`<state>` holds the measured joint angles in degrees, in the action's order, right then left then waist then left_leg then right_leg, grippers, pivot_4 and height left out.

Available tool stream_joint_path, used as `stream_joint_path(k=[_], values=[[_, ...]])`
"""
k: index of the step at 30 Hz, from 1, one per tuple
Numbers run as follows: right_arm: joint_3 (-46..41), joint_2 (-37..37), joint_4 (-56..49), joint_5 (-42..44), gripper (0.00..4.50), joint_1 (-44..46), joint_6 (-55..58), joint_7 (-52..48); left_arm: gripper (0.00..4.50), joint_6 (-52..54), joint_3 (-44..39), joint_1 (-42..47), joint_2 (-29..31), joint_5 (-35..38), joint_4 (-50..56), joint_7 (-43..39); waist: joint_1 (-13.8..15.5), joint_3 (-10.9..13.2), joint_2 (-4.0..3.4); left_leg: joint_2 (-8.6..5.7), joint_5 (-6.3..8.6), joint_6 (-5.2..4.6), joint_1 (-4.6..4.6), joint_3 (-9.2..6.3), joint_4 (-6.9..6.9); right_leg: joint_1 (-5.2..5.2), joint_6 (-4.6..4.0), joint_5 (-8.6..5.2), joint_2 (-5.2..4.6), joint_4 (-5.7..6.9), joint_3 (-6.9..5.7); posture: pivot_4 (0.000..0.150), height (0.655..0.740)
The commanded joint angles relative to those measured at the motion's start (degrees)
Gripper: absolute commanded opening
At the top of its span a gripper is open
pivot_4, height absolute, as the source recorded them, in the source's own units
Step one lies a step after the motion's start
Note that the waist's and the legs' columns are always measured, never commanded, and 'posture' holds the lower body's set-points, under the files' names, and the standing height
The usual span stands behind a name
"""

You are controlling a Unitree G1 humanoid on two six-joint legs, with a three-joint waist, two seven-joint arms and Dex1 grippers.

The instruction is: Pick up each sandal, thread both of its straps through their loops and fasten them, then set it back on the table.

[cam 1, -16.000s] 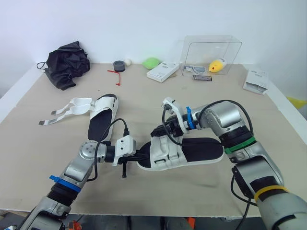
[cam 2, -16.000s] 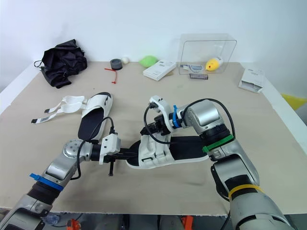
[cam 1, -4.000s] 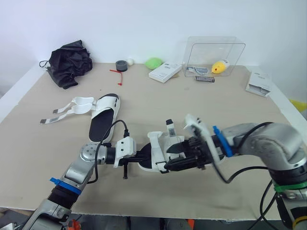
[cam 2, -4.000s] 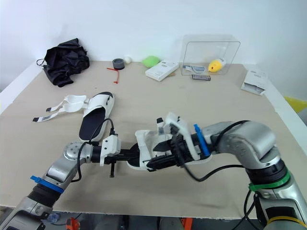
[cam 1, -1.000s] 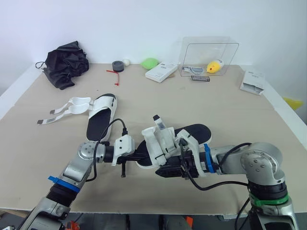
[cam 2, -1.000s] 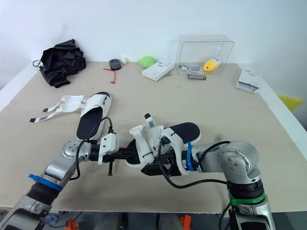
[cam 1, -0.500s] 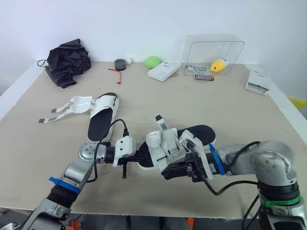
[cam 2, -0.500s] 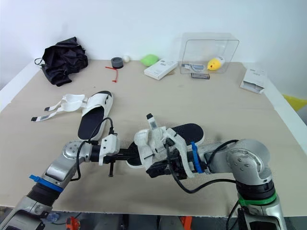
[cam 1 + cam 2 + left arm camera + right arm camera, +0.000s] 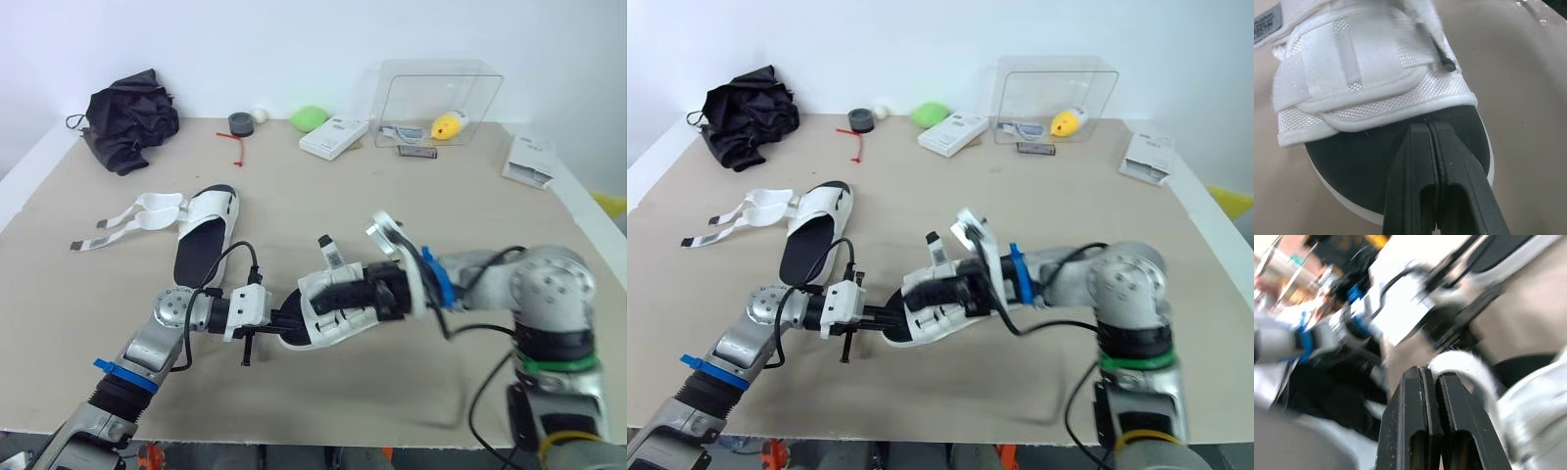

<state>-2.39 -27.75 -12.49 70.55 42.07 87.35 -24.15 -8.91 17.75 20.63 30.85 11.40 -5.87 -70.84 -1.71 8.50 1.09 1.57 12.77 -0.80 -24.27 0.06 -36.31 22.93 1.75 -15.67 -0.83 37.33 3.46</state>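
Right gripper point(image 9: 1431, 373) is closed on a white strap point(image 9: 1464, 364) of the sandal point(image 9: 338, 315), seen at lower centre of the frame. Left gripper point(image 9: 1427, 128) is pinched shut at its toe (black insole point(image 9: 1352, 156) beneath). A second sandal point(image 9: 201, 232) is laid at middle left, straps loose.

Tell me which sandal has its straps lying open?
The sandal lying alone at the left, straps spread flat on the table. The other sandal, nearer the front edge, has its straps wrapped over.
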Motion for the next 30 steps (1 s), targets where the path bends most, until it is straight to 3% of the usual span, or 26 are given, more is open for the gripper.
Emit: stream_joint_path(k=[1,15,21,30], values=[[-0.8,3.6,5.6,-6.5,0.05,5.9,-4.6,5.6,0.0,-0.5,5.1,-2.5,1.8,-6.6,-5.4,-1.8,0.0,0.0,0.0,0.02,-0.04,0.05,0.02,0.0,0.0,-0.01,-0.01,0.02,0.01,0.02,-0.02,0.15,0.74],[9.1,4.1,20.5,-23.0,0.05,13.9,-9.1,-2.5,0.0,-1.7,5.4,-2.6,1.1,-6.8,-6.6,-1.5,-0.4,0.0,-0.03,0.12,-0.3,-0.12,0.19,0.12,-0.15,-0.01,-0.08,0.3,0.18,0.29,0.13,0.15,0.74],[4.8,4.9,18.5,-15.6,0.05,16.8,-4.3,-12.9,0.0,-0.8,5.0,-2.9,0.9,-6.3,-6.6,-1.2,-0.8,0.0,-0.03,0.15,-0.39,-0.21,0.23,0.09,-0.16,-0.01,-0.09,0.35,0.23,0.42,0.12,0.15,0.74],[6.5,6.8,17.0,-15.8,0.05,16.7,-3.9,-17.4,0.0,-0.8,5.1,-2.9,0.7,-6.5,-6.9,-1.3,-0.9,0.0,-0.03,0.14,-0.4,-0.21,0.26,0.09,-0.19,0.02,-0.11,0.34,0.22,0.6,0.16,0.15,0.74]])
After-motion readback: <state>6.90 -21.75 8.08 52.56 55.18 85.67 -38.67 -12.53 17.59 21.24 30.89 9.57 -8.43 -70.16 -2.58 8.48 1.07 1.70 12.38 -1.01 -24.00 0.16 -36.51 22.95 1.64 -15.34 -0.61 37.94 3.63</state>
